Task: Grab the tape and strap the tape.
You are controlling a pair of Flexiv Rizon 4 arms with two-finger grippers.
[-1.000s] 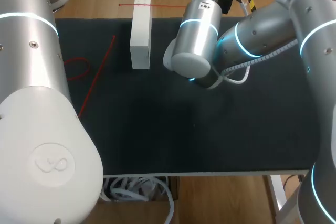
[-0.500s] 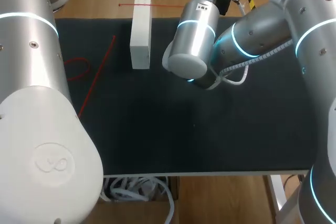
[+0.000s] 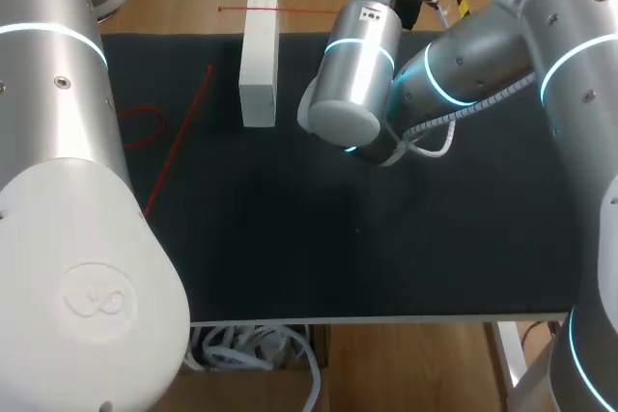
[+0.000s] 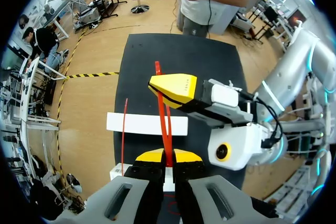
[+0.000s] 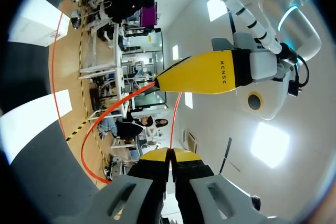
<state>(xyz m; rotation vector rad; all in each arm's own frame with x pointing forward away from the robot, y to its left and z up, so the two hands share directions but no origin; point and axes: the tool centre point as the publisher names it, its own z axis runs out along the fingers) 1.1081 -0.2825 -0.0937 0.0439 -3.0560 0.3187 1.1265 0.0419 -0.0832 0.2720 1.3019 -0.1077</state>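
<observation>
The tape is a thin red strap (image 4: 164,121). In the left wrist view my left gripper (image 4: 168,156) is shut on it, and the strap runs up ahead to my right gripper (image 4: 172,91), also closed on it. Below them lies a long white block (image 4: 142,124) on the black table. In the right wrist view my right gripper (image 5: 169,154) pinches the strap (image 5: 105,116), which curves to my left gripper (image 5: 173,80) just ahead. In the head view, more red strap (image 3: 179,137) trails over the table's left side, and both grippers are out of view beyond the top edge.
The white block (image 3: 258,60) stands at the far middle of the black table (image 3: 386,238). A loop of the red strap (image 3: 145,124) lies near the left edge, beside my left arm (image 3: 58,190).
My right arm has shifted slightly to the left and toward the camera. The block and the strap on the table have not moved.
</observation>
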